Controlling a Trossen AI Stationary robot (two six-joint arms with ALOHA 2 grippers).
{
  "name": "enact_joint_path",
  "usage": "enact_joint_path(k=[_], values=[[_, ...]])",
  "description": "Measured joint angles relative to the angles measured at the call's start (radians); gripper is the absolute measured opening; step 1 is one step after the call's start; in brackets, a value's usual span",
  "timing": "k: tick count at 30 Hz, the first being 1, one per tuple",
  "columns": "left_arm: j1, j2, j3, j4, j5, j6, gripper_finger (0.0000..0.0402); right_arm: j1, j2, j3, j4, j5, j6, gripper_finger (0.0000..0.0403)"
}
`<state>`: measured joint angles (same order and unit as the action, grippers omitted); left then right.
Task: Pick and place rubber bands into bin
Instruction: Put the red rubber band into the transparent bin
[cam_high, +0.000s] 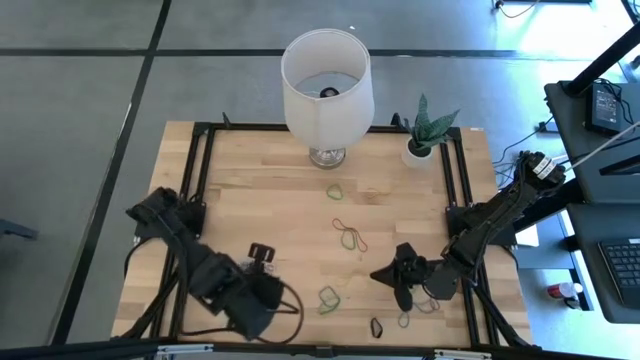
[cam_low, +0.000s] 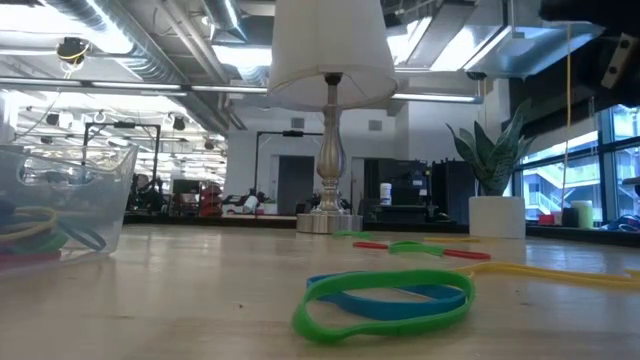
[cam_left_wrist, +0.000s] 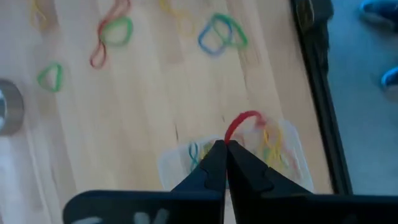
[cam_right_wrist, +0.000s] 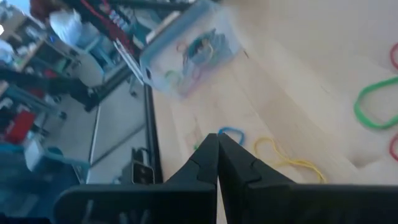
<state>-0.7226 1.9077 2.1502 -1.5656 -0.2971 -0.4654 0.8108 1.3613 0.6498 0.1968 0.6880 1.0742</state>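
Observation:
My left gripper (cam_left_wrist: 224, 147) hovers over the clear bin (cam_left_wrist: 293, 149), shut on a red rubber band (cam_left_wrist: 246, 118). The bin rests flat on the table near its front edge and holds several coloured bands (cam_low: 40, 232); in the high view my left arm (cam_high: 240, 290) covers it. My right gripper (cam_high: 376, 273) is shut and holds nothing. It points toward the table's left, just short of a blue and green band (cam_right_wrist: 231, 132), with a yellow band (cam_right_wrist: 283, 158) beside it. More loose bands (cam_high: 350, 236) lie flat mid-table. My left gripper pinches the red rubber band between its two shut fingers, at one end of the loop (cam_left_wrist: 229, 138). The fingers come from above, pointing steeply down. The rest of the loop curves out past the fingers, clear of the table and above the bin.
A white-shaded lamp (cam_high: 327, 85) and a potted plant (cam_high: 420, 150) stand at the table's far edge. Black frame rails (cam_high: 205, 170) run along the sides. A green-and-blue pair of bands (cam_low: 385, 300), a black band (cam_high: 377, 327) and a green band (cam_high: 404, 320) lie near the front.

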Motion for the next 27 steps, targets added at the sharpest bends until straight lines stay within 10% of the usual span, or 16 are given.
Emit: enact_joint_path(k=[15,27], values=[[-0.087,-0.447,-0.815,0.44,-0.014,-0.22,0.0002,-0.003,0.0,0.015,0.085,0.097,0.047,0.0006],[-0.085,-0.499,-1.295,1.0,0.088,-0.268,0.0002,-0.028,0.0,0.037,0.068,0.099,0.044,0.0006]])
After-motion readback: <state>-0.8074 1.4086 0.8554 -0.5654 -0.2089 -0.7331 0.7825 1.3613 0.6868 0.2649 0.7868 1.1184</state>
